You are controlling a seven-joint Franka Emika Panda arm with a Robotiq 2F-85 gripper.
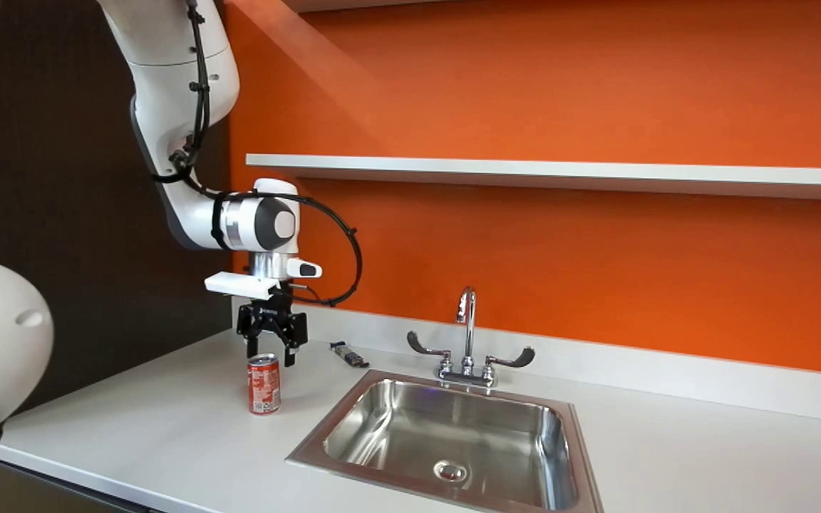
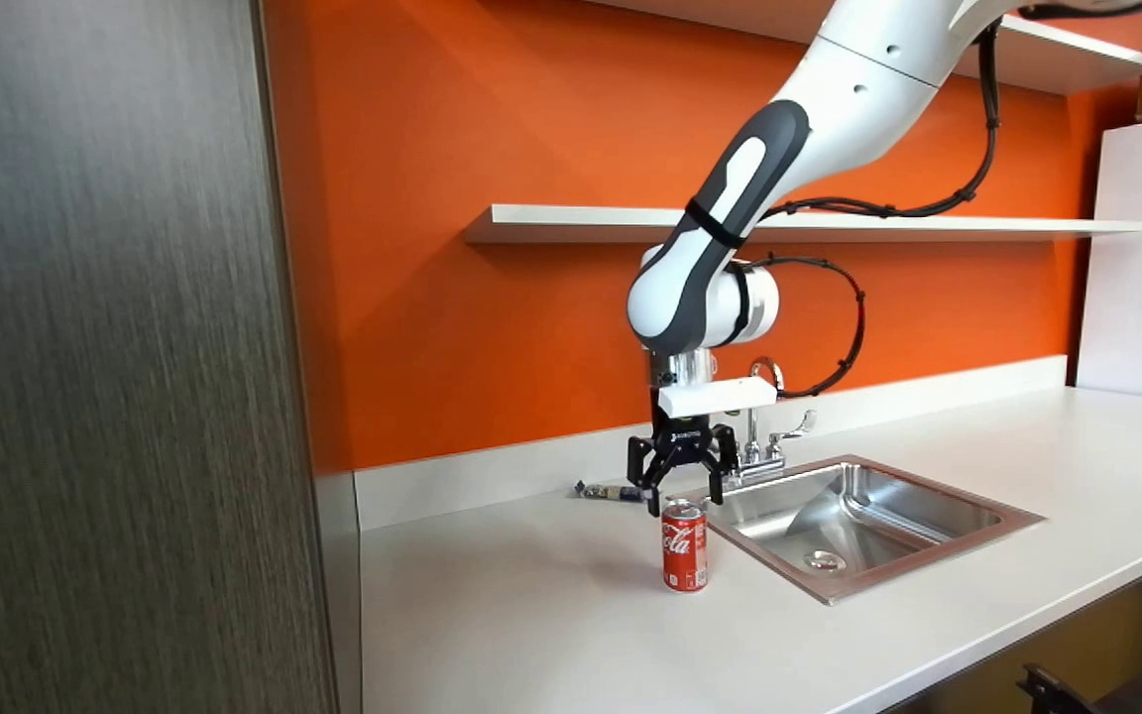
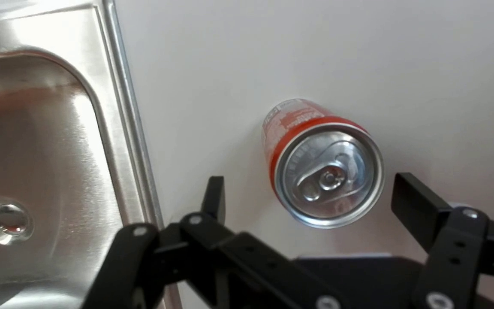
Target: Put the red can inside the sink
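Countertop (image 1: 168,427), red can (image 1: 264,386) near sink (image 1: 467,431).

Free gap on counter (image 1: 305,402) btwn red can (image 1: 264,385) & sink (image 1: 453,427); obstacles behind basin: faucet (image 1: 468,335) w/ 2 levers (image 1: 521,358)

- My gripper (image 1: 271,355) points straight down, its two black fingers (image 3: 215,196) spread well apart.
- My wrist (image 1: 275,217) sits directly above the gripper.
- My white arm (image 2: 858,99) slants down to the wrist from higher above the gripper.
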